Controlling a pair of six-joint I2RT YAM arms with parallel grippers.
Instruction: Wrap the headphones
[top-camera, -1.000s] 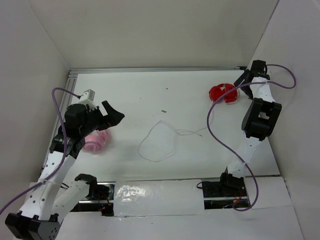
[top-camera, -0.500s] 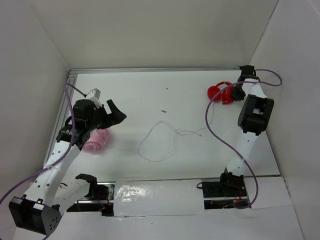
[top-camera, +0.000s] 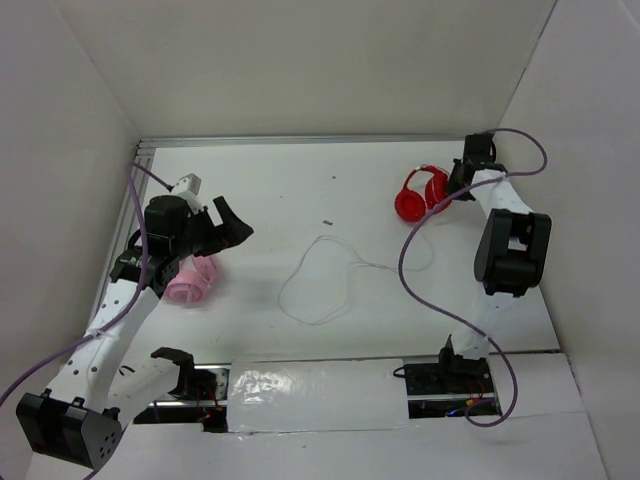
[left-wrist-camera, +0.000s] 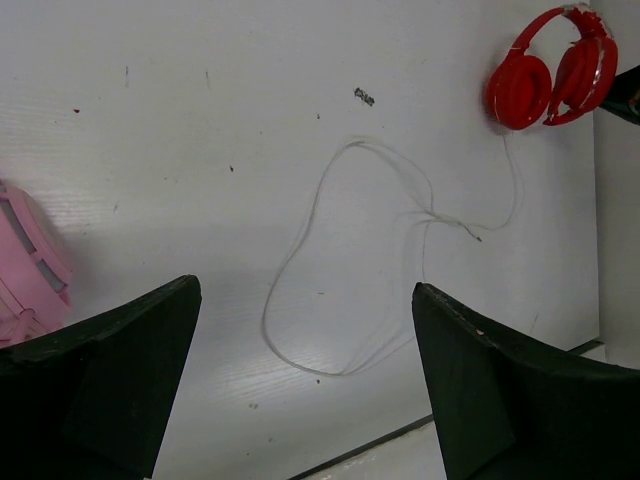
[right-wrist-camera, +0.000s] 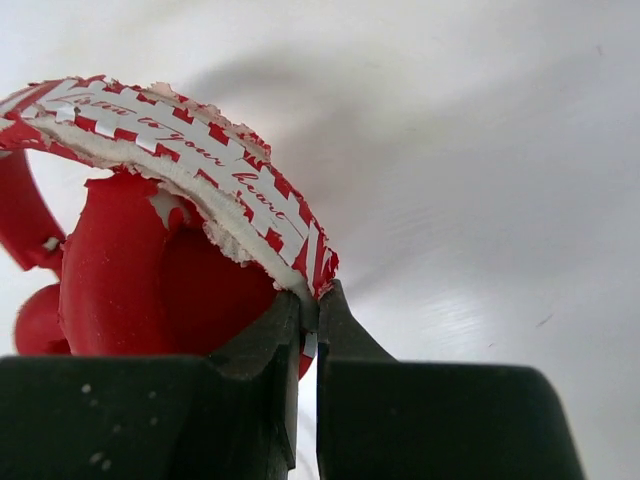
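The headphones (top-camera: 420, 193): smooth glossy red plastic cups; the headband's inner lining is white, paper-like, printed red, frayed and flaking at the edges. cable (left-wrist-camera: 264, 322) thin, smooth, white. table (top-camera: 300, 190) matt white, faintly ribbed, a few dark specks. pink headphones (top-camera: 190, 282) look plastic. right gripper (right-wrist-camera: 308, 300) and left gripper (left-wrist-camera: 305, 290): matt black plastic fingers. rail (top-camera: 300, 140): bare metal.

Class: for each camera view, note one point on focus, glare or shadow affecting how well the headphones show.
Top external: glare on the shiny strip at the near edge, the cable faint. Left wrist: headphones and cable sharp, the left gripper in dark silhouette. Right wrist: headband print crisp, soft shadow on the table behind.
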